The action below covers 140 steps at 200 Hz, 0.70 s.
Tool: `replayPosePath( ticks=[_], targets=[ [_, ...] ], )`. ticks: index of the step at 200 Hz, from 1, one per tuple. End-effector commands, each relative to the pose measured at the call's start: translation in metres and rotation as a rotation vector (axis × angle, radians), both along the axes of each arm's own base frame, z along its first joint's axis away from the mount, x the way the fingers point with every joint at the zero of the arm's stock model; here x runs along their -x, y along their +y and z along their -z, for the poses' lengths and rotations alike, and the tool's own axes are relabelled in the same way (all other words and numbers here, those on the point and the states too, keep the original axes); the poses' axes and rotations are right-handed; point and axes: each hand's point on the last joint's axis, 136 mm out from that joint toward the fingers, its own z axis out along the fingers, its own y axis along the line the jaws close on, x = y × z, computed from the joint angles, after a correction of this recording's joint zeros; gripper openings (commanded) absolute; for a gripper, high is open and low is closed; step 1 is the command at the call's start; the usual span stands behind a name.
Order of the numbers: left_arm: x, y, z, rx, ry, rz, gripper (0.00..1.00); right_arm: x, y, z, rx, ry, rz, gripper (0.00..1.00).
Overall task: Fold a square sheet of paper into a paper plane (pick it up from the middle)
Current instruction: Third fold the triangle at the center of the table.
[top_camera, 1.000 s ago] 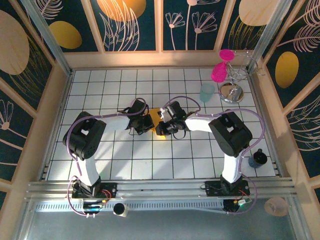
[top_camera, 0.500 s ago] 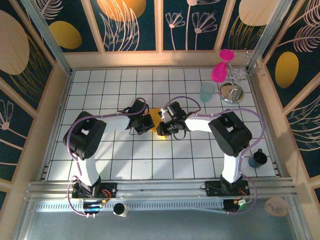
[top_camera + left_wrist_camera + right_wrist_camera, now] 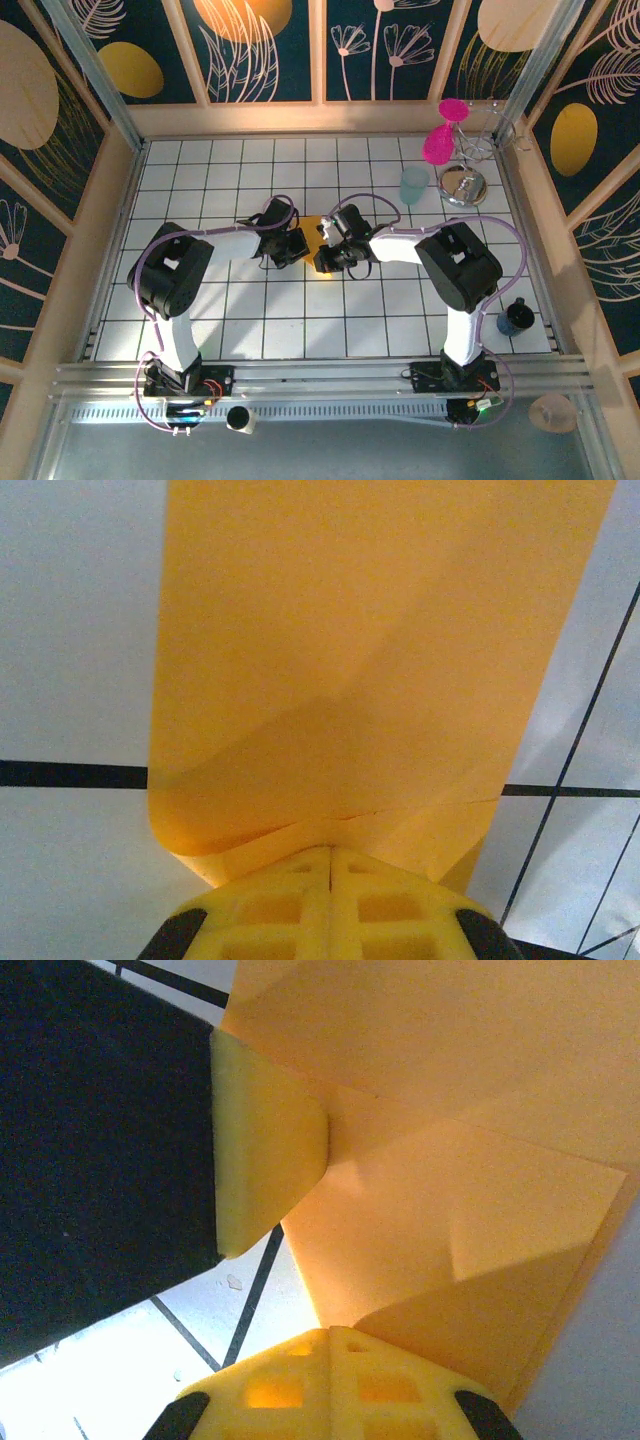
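The orange-yellow sheet of paper [image 3: 312, 229] is partly folded, with creases and overlapping flaps, and sits at the middle of the white tiled table between my two grippers. My left gripper [image 3: 296, 244] has its yellow jaws shut on the sheet's near edge [image 3: 350, 630], where a flap curls over at the fingertips [image 3: 330, 852]. My right gripper [image 3: 323, 258] is also shut, its tips [image 3: 330, 1332] pinching the lower corner of the folded paper [image 3: 450, 1160]. The left gripper's yellow finger [image 3: 265, 1150] presses against the paper from the left in the right wrist view. No finished plane shape shows.
A pale teal cup [image 3: 414, 184] stands at the back right, with a pink object [image 3: 437, 145] and a round metal dish [image 3: 462, 185] beyond it. A dark cup [image 3: 516, 317] sits at the right edge. Wooden walls [image 3: 100, 220] ring the table.
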Motion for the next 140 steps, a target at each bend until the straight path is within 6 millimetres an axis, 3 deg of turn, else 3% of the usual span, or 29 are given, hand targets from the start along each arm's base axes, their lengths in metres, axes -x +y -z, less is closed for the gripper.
replayPosePath(
  ticks=[1,72,87,104,107,120,140],
  targets=[
    [0.055,0.062,0.077,-0.306,0.217,-0.023,0.05,0.022,-0.024,0.021,0.090,0.077,-0.005,0.03],
    [0.051,0.060,0.074,-0.302,0.206,-0.016,0.05,0.049,-0.059,0.020,0.123,0.138,0.077,0.03],
    [0.048,0.057,0.071,-0.296,0.199,-0.013,0.05,0.044,-0.062,0.013,0.123,0.112,0.096,0.04],
    [0.049,0.056,0.069,-0.289,0.197,-0.003,0.05,0.029,-0.054,-0.010,0.076,0.039,0.113,0.04],
    [0.039,0.051,0.062,-0.274,0.174,-0.004,0.05,0.026,-0.053,-0.015,0.065,0.024,0.115,0.04],
    [0.035,0.046,0.056,-0.258,0.161,-0.001,0.05,0.015,-0.044,-0.033,0.017,-0.022,0.120,0.04],
    [0.030,0.040,0.049,-0.233,0.145,0.003,0.05,0.007,-0.031,-0.039,-0.027,-0.021,0.114,0.04]
  ],
)
